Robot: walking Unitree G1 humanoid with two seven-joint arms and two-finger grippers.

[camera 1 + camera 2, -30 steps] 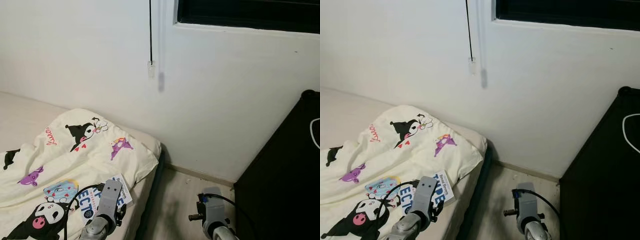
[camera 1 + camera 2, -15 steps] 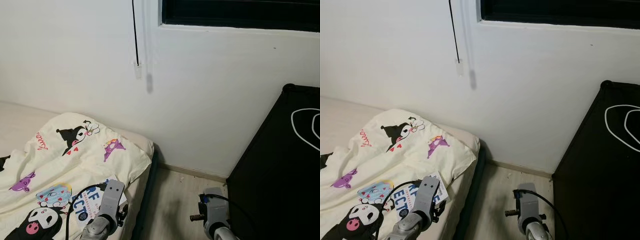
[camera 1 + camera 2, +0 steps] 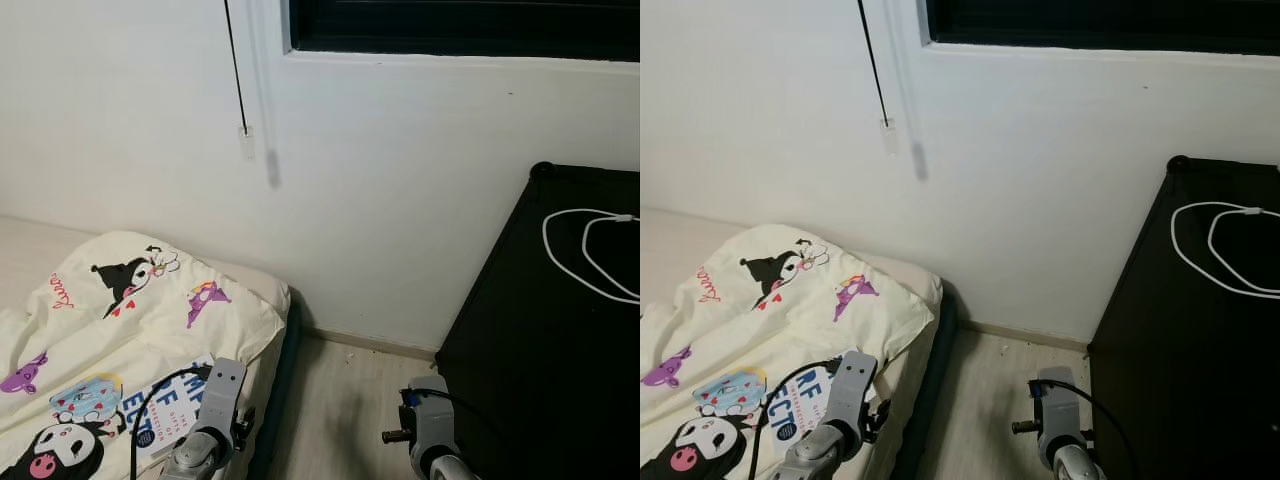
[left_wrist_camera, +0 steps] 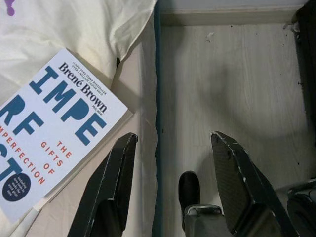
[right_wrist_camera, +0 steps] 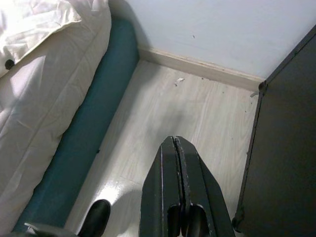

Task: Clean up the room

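Book (image 4: 54, 133), white-covered with large blue letters, lay flat on the bed (image 3: 262, 375) near its right edge, partly on the cream duvet (image 3: 130, 320) printed with cartoon figures. Its long axis ran diagonally across the bed, one short end toward the far right corner of the mattress and the other toward the near left; the title lines ran crosswise to that slant. The left tool (image 4: 170, 190) hovered low over the bed's right edge, just right of the book and not touching it, its two black fingers (image 4: 118, 173) spread wide with pale wood floor (image 5: 187, 113) showing between them. The right tool (image 5: 178, 190) hung above the floor between the bed and a black cabinet (image 3: 545, 340), its fingers pressed together and holding nothing. A white cable (image 3: 590, 250) lay looped on the cabinet's top. On the far white wall a thin black cord (image 3: 233, 65) dropped to a small white fitting, beside the dark window (image 3: 460, 22).
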